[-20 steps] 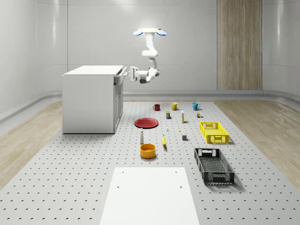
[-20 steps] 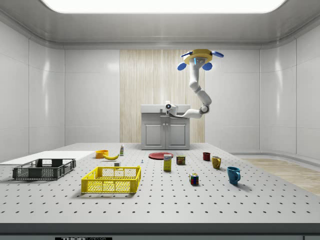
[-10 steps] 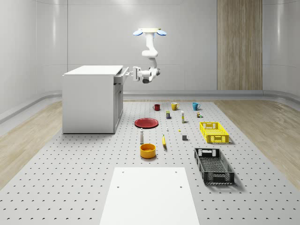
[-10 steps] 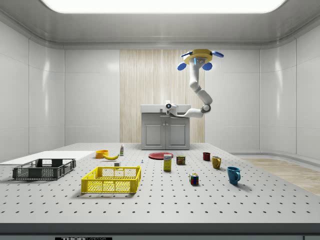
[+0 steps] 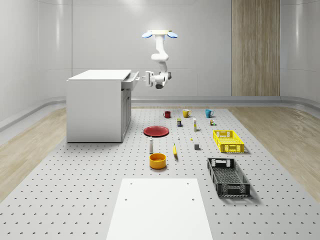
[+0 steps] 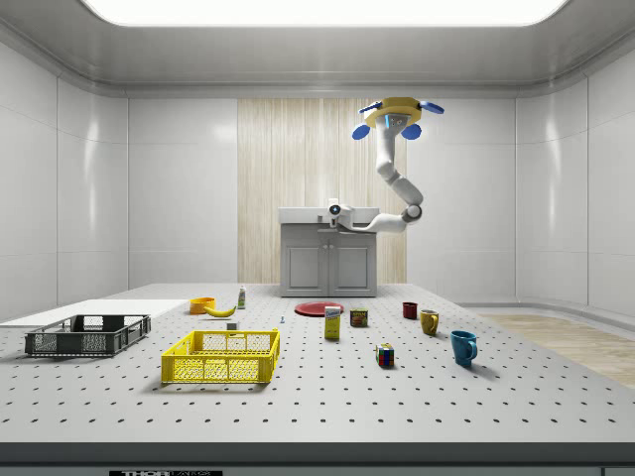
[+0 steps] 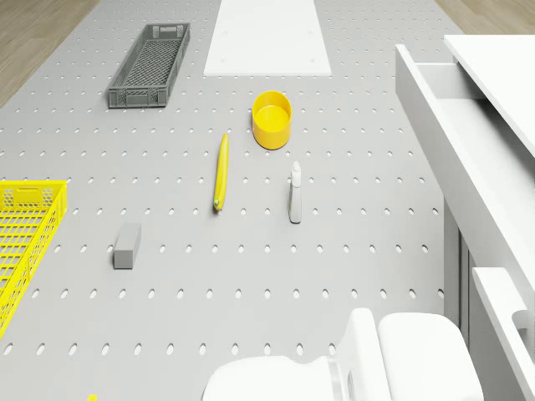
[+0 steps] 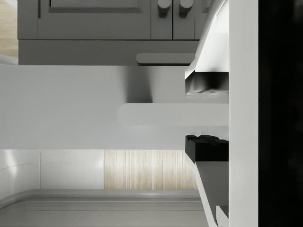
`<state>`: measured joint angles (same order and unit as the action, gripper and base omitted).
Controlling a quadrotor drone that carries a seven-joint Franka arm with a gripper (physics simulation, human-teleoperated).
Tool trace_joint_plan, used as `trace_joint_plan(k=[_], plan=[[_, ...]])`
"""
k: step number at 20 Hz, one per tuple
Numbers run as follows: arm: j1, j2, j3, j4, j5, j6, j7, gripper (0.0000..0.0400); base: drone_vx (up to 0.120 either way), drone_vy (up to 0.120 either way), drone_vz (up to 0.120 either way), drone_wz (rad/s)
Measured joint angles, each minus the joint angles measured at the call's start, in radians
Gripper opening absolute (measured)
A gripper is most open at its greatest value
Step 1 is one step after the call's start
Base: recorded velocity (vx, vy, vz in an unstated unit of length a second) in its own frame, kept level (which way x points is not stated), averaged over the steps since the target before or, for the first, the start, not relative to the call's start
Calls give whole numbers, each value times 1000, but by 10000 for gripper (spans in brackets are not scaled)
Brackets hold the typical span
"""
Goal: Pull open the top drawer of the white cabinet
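The white cabinet (image 5: 97,106) (image 6: 328,253) stands at the whole-scene view's left. Its top drawer (image 5: 131,82) (image 7: 456,125) is pulled out, with its inside showing. The drone (image 5: 160,34) (image 6: 400,111) hovers high beside the cabinet, over the floor in front of the drawer. The arm hangs down and bends toward the drawer front. My gripper (image 5: 144,79) (image 6: 335,210) (image 8: 189,115) is level with the drawer front, just off it. Its fingers (image 8: 206,84) stand apart, and the pale handle bar (image 8: 156,115) shows in the gap without touching the pads.
On the perforated floor lie a red plate (image 5: 156,131), an orange bowl (image 5: 157,160) (image 7: 272,119), a banana (image 7: 221,171), a small bottle (image 7: 295,193) and a grey block (image 7: 127,246). A yellow crate (image 5: 228,140), a black crate (image 5: 228,176), three mugs (image 5: 186,113) and a white mat (image 5: 160,207) are there too.
The wrist has risen a little and the gripper has shifted slightly toward the whole-scene view's right, away from the cabinet. The drone holds its place and the drawer has slid farther out.
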<state>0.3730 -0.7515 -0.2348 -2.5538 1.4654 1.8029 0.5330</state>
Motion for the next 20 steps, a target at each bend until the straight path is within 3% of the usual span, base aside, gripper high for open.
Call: trace_joint_plan(k=[2,5,15,18,20], plan=[[1,-4,-15,-1,-13,-7,2,225,0,0,0,0],[11,-4,-17,-1,-12,2,2,267,0,0,0,0],[53,8,14,4,27,57,-7,302,0,0,0,0],[59,9,14,4,29,63,-8,206,0,0,0,0],[62,9,14,5,30,66,-9,166,0,0,0,0]])
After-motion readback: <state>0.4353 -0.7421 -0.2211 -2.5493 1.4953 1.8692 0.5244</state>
